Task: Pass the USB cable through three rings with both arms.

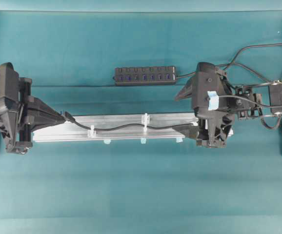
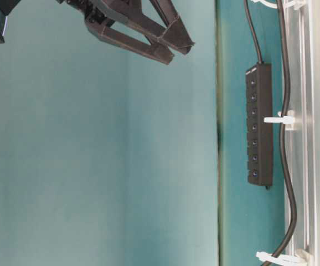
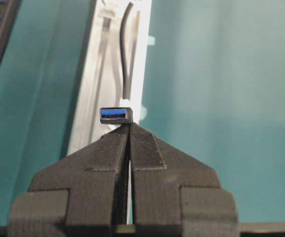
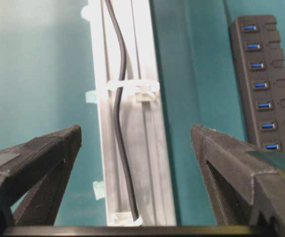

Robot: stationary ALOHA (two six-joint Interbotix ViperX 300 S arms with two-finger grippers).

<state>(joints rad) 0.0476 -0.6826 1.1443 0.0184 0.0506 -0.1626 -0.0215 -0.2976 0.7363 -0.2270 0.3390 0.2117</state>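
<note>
Black, thin and floppy, the USB cable (image 1: 116, 127) runs along the silver rail (image 1: 131, 119) from the left tool (image 1: 58, 118) toward the right tool (image 1: 192, 127), threaded through the white rings (image 1: 144, 120) that can be seen. The left tool is clamped tight on the plug (image 3: 116, 114), which sticks out just past its tips with the blue insert facing the wrist cam. The right tool (image 4: 135, 143) stands wide with nothing in it, cord and rail passing between its fingers (image 4: 49, 153). I'd guess the cord is light and limp, so it sags and snakes. Best grip is close behind the rigid plug. The hub (image 1: 146, 75) sits on the teal worktop (image 1: 131, 185), beyond the rail.
</note>
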